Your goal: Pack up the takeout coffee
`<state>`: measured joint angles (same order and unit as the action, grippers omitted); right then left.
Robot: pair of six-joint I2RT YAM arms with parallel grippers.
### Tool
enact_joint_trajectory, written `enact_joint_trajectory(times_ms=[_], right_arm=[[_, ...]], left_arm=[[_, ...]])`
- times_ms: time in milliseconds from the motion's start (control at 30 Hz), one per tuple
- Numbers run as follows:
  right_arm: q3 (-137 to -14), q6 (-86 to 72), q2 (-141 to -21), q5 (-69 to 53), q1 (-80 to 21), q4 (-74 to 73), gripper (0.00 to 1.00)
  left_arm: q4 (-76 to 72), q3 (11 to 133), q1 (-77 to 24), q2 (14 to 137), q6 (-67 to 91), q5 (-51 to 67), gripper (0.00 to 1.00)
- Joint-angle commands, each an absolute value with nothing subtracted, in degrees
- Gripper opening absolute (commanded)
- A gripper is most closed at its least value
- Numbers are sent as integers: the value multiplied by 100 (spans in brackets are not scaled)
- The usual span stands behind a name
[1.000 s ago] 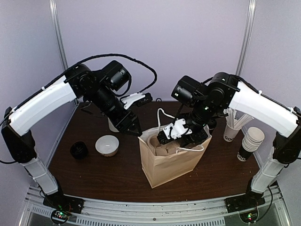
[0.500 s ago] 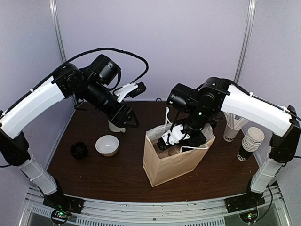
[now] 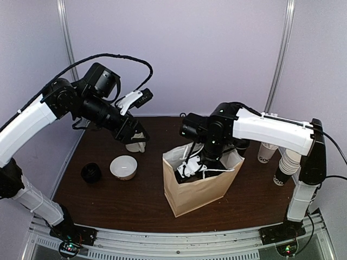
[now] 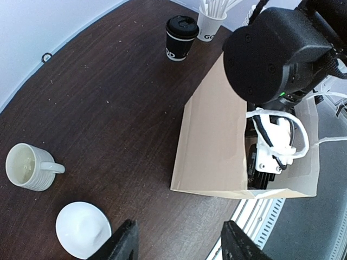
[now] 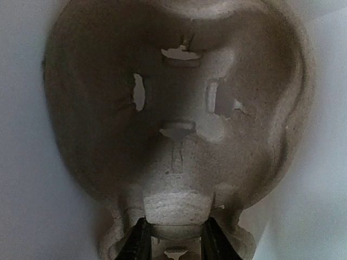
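The takeout coffee (image 4: 181,38), a black cup with a black dome lid, stands upright on the table beyond the brown paper bag (image 4: 217,141). In the top view my right arm hides most of it. Reaching down into the bag (image 3: 195,189), my right gripper (image 3: 190,167) is shut on a ridge of a grey pulp cup carrier (image 5: 179,135), with the fingers (image 5: 138,244) pinching its narrow middle. My left gripper (image 4: 179,244) hangs open and holds nothing, high over the table to the left of the bag and above the mug (image 3: 136,146).
A cream mug (image 4: 27,168) and a white bowl (image 3: 123,167) sit at the left, with a small black round object (image 3: 91,173) near the left edge. A white cup of stirrers (image 3: 267,150) and a stack of paper cups (image 3: 287,162) stand at the right.
My left arm has drawn back and to the left, away from the bag, and its jaws widened a little. The right arm has sunk lower, pushing the carrier deeper into the bag.
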<state>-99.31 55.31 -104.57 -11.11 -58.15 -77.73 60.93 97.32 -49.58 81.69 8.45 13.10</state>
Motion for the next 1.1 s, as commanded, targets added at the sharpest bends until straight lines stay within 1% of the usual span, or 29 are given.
enact_joint_trajectory(times_ms=[0,133,267,367,533,633,733,900,1067], right_arm=[[-9744,5523,-10726,-1383,-5845,-7647,24],[-9560,5527,-10816,-1435,-5849,-7431,26],[-9529,5503,-10895,-1458,-5845,-7335,30],[-9545,5493,-10871,-1467,-5844,-7322,37],[-9669,5508,-10680,-1473,-5837,-7458,56],[-9814,5470,-10444,-1498,-5842,-7593,62],[-10020,5434,-10252,-1622,-5845,-7824,65],[-10370,5363,-10138,-1777,-5845,-8258,65],[-10687,5308,-9961,-1778,-5845,-8411,66]], left_arm=[[5757,9604,-4905,8021,901,1266,55],[5706,9531,-4895,7958,905,1271,55],[5689,9463,-4887,7928,911,1267,55],[5655,9399,-4870,7919,903,1293,55],[5634,9360,-4843,7957,889,1307,56],[5634,9384,-4817,7971,868,1303,56],[5634,9411,-4801,8012,829,1331,56],[5623,9466,-4799,8245,765,1378,56],[5505,9585,-4820,8494,713,1686,55]])
